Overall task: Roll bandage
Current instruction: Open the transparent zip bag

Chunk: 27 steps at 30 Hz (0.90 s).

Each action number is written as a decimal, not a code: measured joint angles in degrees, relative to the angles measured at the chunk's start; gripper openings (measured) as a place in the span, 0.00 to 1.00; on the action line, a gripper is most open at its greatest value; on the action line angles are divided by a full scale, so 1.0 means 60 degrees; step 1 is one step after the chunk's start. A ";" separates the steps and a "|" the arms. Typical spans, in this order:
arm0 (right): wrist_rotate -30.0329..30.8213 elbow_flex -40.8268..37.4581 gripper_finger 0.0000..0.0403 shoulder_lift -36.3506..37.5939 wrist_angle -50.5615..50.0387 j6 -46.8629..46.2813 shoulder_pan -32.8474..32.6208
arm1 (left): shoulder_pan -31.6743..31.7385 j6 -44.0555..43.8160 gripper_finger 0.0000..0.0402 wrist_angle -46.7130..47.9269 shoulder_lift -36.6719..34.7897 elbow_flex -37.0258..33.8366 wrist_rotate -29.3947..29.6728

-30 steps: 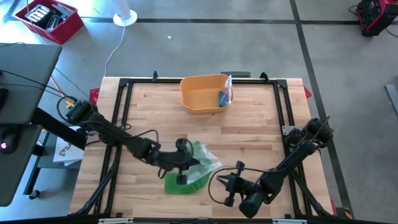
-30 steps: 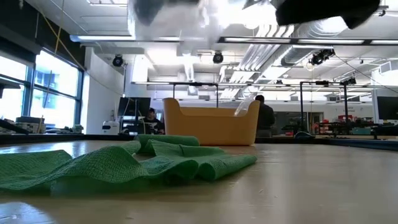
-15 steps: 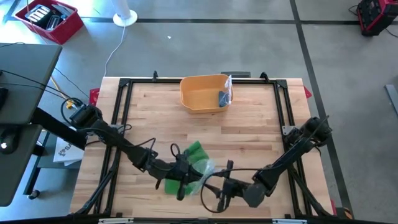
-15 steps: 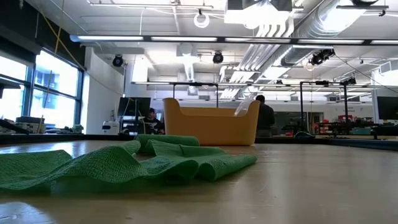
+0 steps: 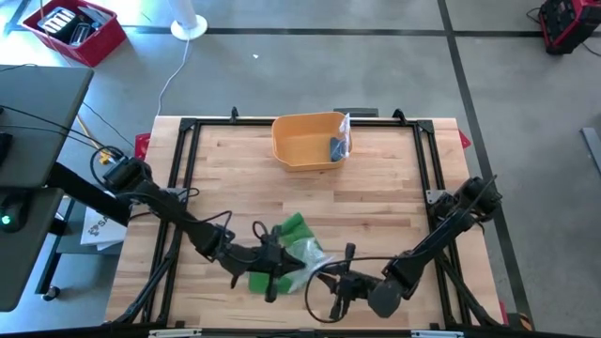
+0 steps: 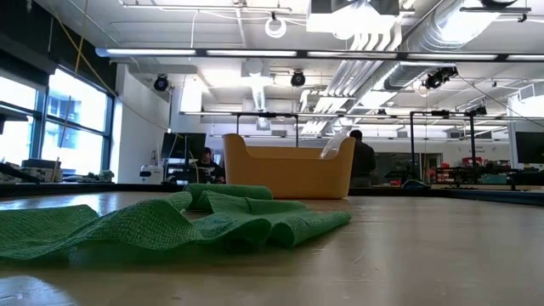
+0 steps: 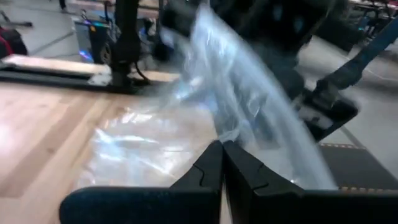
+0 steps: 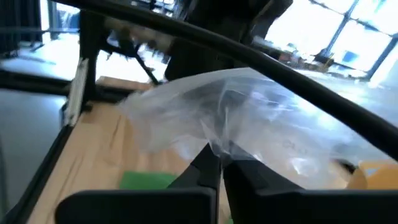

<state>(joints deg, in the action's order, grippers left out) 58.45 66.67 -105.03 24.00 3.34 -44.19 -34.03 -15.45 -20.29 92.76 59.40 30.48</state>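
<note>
Here the left gripper (image 7: 222, 163) is pinched shut on a clear plastic bag (image 7: 205, 118); in its wrist view the two dark fingers (image 7: 205, 171) meet on a fold of the film, and the sheet spreads away from them over the wooden table (image 7: 43, 130). The right gripper (image 8: 219, 163) is closed on the same bag (image 8: 249, 118) from the opposite side, its fingers (image 8: 205, 165) clamped on a gathered crease with the plastic ballooning up past them.

From above, the two grippers, left (image 5: 275, 264) and right (image 5: 334, 280), sit close together near the front edge of the table (image 5: 376, 197), with the bag (image 5: 308, 253) stretched between them. The green bandage (image 5: 286, 235) lies loose and crumpled under and beside the bag, one end poking out toward the middle of the table. In the low view the bandage (image 6: 170, 223) rests flat on the tabletop in rumpled folds, unrolled.

Farther back, near the far edge, stands a yellow bin (image 5: 305, 141) with a small clear packet (image 5: 340, 143) leaning at its right rim. Beyond the table, in the low view, two people (image 6: 361, 161) show in the room behind the bin (image 6: 289, 170).
</note>
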 joint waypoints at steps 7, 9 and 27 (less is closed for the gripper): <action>-0.0584 0.0000 0.00 0.0000 -0.1815 -0.2011 -0.0013 | -0.0370 0.0883 0.00 0.0193 -0.0732 0.0000 0.0783; -0.0657 0.0003 0.00 0.0000 -0.1904 -0.2217 -0.0013 | -0.0445 0.1159 0.00 0.0264 -0.0829 0.0000 0.0798; -0.0505 0.0007 0.00 0.0044 -0.4303 -0.4623 -0.0049 | -0.0491 -0.0887 0.00 0.2897 -0.0842 0.0011 0.3304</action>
<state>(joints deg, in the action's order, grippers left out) 55.42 66.72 -104.77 -1.82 -24.40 -44.49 -36.97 -20.77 -2.91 87.70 59.46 50.30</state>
